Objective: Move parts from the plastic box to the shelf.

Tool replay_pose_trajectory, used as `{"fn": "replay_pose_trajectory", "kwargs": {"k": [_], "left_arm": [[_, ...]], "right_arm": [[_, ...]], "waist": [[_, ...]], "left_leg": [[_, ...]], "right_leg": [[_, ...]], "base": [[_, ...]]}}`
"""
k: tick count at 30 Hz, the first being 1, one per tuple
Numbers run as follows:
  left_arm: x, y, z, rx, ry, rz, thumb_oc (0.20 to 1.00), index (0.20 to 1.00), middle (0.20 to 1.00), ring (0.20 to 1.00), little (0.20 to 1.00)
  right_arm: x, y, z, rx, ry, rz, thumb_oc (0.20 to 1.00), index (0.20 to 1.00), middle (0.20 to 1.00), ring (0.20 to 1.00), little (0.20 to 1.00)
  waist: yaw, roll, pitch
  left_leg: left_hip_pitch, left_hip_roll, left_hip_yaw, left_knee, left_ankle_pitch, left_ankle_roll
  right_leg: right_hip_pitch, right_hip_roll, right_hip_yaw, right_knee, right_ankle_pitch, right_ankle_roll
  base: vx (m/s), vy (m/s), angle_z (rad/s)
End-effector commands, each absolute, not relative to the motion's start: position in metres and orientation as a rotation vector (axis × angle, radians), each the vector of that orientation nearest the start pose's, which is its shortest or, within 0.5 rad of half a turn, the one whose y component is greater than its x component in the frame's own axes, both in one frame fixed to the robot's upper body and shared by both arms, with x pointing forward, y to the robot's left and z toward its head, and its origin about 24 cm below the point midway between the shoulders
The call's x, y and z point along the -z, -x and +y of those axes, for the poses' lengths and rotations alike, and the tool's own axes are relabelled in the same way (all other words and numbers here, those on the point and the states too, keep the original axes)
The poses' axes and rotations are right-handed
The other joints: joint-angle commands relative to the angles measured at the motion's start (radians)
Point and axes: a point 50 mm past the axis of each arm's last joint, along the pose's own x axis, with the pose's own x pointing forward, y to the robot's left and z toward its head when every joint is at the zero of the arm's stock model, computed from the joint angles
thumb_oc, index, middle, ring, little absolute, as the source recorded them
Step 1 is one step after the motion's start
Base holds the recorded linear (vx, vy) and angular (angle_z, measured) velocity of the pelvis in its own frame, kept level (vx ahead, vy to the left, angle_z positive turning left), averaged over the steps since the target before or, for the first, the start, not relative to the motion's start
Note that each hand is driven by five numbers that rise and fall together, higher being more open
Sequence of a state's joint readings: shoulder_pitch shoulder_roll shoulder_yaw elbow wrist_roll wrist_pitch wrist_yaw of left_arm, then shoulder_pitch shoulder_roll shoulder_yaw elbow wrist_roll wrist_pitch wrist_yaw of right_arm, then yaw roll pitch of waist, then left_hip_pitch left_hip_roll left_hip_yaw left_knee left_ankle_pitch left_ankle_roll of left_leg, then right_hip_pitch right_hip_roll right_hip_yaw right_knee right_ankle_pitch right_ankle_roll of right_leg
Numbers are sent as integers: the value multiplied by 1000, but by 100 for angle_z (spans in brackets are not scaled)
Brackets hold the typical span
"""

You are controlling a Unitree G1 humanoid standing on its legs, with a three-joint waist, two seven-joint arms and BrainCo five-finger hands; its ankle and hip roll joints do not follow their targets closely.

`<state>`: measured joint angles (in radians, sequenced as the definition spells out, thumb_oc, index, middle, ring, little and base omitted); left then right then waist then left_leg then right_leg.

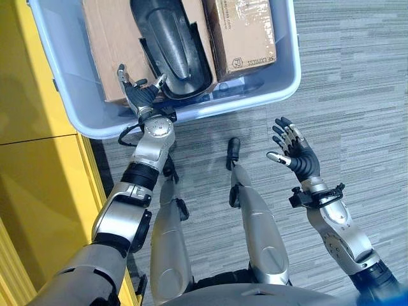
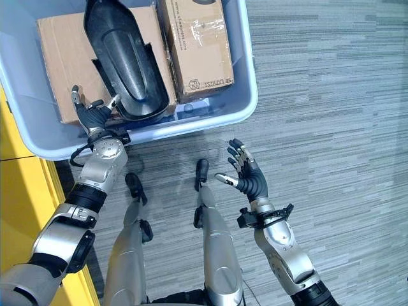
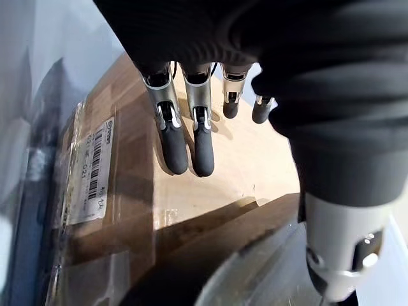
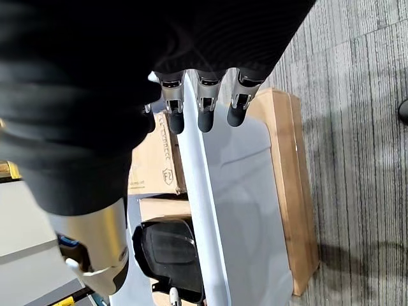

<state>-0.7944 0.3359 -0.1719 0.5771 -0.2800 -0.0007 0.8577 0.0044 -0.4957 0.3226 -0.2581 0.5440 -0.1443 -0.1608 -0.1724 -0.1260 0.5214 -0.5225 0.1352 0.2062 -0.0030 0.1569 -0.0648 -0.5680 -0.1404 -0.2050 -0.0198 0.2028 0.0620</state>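
My left hand (image 1: pixel 137 92) rests fingers straight on a cardboard box (image 1: pixel 105 38) inside the plastic box (image 1: pixel 280 83). My right hand (image 1: pixel 294 150) hangs spread over the carpet (image 1: pixel 357 95).

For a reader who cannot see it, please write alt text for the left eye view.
The robot's left hand, fingers open, reaches into a pale blue plastic box over grey carpet, above a cardboard box beside a black moulded part. The right hand hangs open outside the box.

The plastic box (image 1: pixel 268 95) is sitting on a cardboard box at the upper left. Inside it, a moulded part (image 1: pixel 175 44) is lying between a left carton (image 1: pixel 105 38) and a right carton (image 1: pixel 245 32), overlapping the left one.
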Motion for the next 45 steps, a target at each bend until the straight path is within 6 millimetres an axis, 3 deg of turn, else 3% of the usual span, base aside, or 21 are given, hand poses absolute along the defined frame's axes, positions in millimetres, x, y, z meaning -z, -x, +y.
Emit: {"fn": "replay_pose_trajectory", "kwargs": {"k": [1,9,16,26,41,42,43,44,45], "left_arm": [[-161,-375,204,-745,-177,-226,1000,1000,1000,1000,1000],[-156,-381,199,-733,-136,-174,1000,1000,1000,1000,1000],[-154,-386,207,-764,-84,-113,1000,1000,1000,1000,1000],[-161,-395,213,-782,-130,-71,1000,1000,1000,1000,1000],[-166,-404,206,-752,-183,-26,1000,1000,1000,1000,1000],[-166,-405,207,-755,-164,-12,589,589,589,589,589],[-166,-405,207,-755,-163,-13,523,523,523,523,523],[-168,-405,207,-753,-153,-12,200,200,200,200,200],[-167,-405,209,-758,-134,-4,200,200,200,200,200]], "right_arm": [[-117,-234,-161,-232,-111,-302,1000,1000,1000,1000,1000],[-117,-231,-164,-232,-101,-301,1000,1000,1000,1000,1000],[-117,-230,-167,-228,-108,-292,1000,1000,1000,1000,1000],[-117,-228,-167,-244,-111,-290,1000,1000,1000,1000,1000],[-118,-226,-169,-257,-107,-286,1000,1000,1000,1000,1000],[-117,-225,-170,-256,-106,-284,1000,1000,1000,1000,1000],[-117,-225,-170,-256,-106,-285,1000,1000,1000,1000,1000],[-117,-226,-170,-254,-108,-282,1000,1000,1000,1000,1000],[-116,-225,-170,-253,-115,-279,1000,1000,1000,1000,1000]], "waist": [[-29,-8,-16],[-38,4,-12],[-44,11,-3],[-56,18,-2],[-79,30,-1],[-84,31,-1],[-84,31,-1],[-86,32,-1],[-87,32,-1]], "left_leg": [[66,22,-76,82,-126,-23],[63,23,-69,80,-126,-23],[46,24,-67,82,-123,-24],[17,22,-68,79,-121,-24],[-42,20,-52,81,-122,-23],[-54,20,-50,86,-123,-23],[-55,20,-50,86,-123,-23],[-59,20,-50,88,-124,-22],[-63,21,-50,89,-125,-22]], "right_leg": [[15,-45,70,123,-111,104],[-1,-40,81,132,-117,103],[-26,-38,85,141,-120,102],[-67,-34,89,157,-128,102],[-157,-22,111,179,-134,101],[-172,-19,115,182,-134,101],[-173,-20,115,183,-134,101],[-177,-18,116,183,-135,101],[-182,-18,118,183,-135,101]], "base": [[0,0,0],[3,-3,-2],[1,-2,-1],[5,-4,-2],[8,-2,-2],[7,2,-6],[12,-4,-8],[9,-7,-8],[10,-10,-5]]}}
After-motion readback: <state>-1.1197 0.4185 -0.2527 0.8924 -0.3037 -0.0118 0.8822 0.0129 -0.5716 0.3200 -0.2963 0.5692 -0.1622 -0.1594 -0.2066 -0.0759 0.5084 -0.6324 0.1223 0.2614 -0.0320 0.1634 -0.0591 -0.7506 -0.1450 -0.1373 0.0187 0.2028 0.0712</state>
